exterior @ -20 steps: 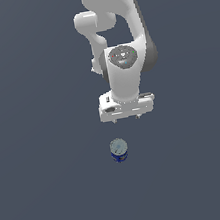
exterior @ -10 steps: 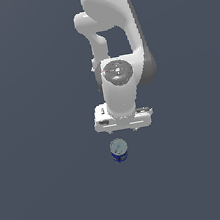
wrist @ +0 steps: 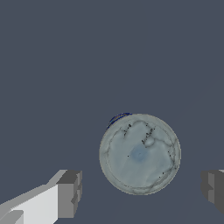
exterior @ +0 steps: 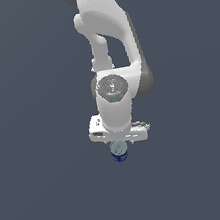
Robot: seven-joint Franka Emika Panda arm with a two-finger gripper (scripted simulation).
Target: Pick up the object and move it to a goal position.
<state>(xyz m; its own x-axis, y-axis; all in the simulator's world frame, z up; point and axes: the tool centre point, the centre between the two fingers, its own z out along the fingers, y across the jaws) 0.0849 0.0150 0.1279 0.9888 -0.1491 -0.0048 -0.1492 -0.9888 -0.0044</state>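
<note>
Can: the can [wrist: 139,153] is seen from above in the wrist view, where its grey metal top fills most of the outline and a thin blue strip of the label shows at one edge. It stands upright on the plain grey floor [exterior: 45,194].
Can in exterior view: the grey upper part and the lower blue part [exterior: 120,154] are seen, under the white hand of the arm [exterior: 108,56].
Gripper: the gripper [wrist: 140,192] is held directly over the can.
Jaws: they are spread wide, with one finger [wrist: 70,193] on each side of the can, and neither finger is touching it.
Grasp: nothing is held.
</note>
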